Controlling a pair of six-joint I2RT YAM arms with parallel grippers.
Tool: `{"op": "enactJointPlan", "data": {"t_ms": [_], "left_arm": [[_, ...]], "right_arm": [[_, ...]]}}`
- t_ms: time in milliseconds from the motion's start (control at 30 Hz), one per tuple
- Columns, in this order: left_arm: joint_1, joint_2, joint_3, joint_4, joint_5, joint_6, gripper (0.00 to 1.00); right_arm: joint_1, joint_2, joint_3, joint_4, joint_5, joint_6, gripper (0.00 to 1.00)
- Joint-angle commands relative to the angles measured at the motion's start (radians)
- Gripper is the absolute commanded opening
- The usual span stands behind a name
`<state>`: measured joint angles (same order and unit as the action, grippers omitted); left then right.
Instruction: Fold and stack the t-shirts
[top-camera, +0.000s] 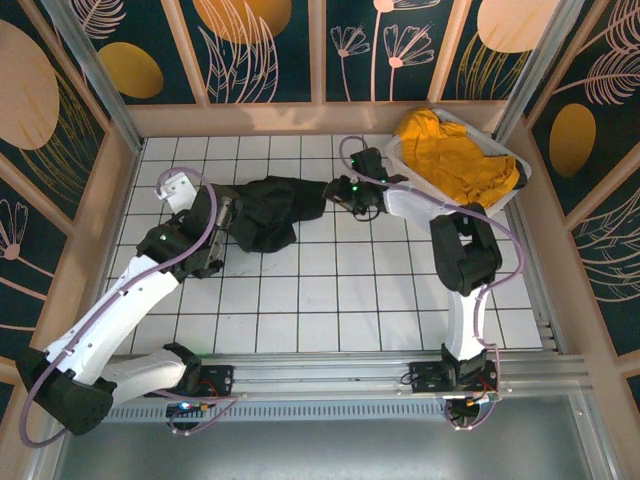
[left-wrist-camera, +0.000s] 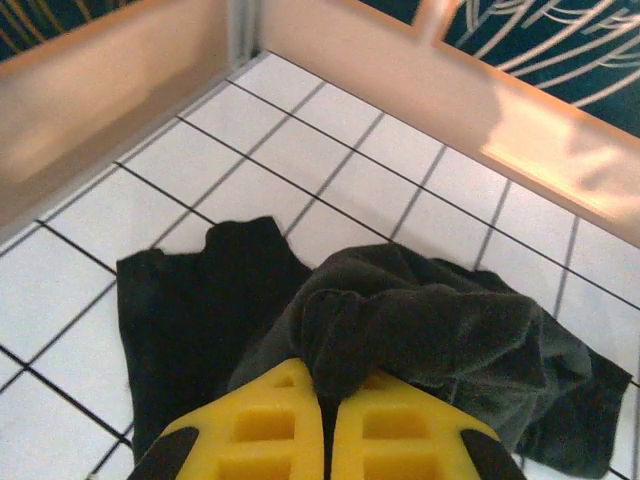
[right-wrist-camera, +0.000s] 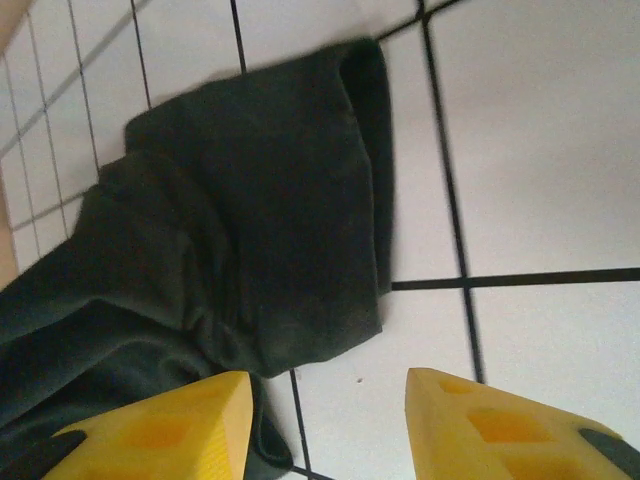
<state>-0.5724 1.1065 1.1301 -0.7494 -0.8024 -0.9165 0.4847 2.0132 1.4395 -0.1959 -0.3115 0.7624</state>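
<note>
Top external: basket (top-camera: 520, 165) holds the yellow t-shirt (top-camera: 455, 160) — left hand (left-wrist-camera: 322, 395) grips the black t-shirt (top-camera: 275, 210) (right hand (right-wrist-camera: 325, 385) released).

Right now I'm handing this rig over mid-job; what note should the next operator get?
Left pincer: shut on a bunch of the black shirt.
Right pincer: open at that shirt's other end, holding nothing.
Black shirt lies crumpled on the table; yellow shirt is heaped in the basket, far right corner.
Done: nothing folded or stacked.
Left: fold both shirts, then stack them.
</note>
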Motion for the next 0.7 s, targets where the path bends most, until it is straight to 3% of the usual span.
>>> {"op": "enactJointPlan", "data": {"t_ms": [0,300,400,500,667], "left_arm": [[0.008,-0.041,-0.017,-0.037,-0.089,-0.033,0.0],[0.008,-0.065,-0.065,0.008,-0.042,-0.032,0.0],[0.008,-0.063,-0.074,0.02,-0.024,-0.034,0.0],[0.008,-0.063,-0.085,0.027,-0.008,-0.039,0.0],[0.008,-0.059,-0.092,0.045,0.003,-0.017,0.0]], "right_arm": [[0.006,0.059,0.047,0.052,-0.042,0.128,0.47],[0.057,0.229,0.257,-0.048,0.027,0.214,0.47],[0.087,0.243,0.307,-0.122,0.138,0.172,0.45],[0.068,0.229,0.316,-0.132,0.277,0.088,0.43],[-0.085,0.259,0.388,-0.137,0.36,0.025,0.4]]}}
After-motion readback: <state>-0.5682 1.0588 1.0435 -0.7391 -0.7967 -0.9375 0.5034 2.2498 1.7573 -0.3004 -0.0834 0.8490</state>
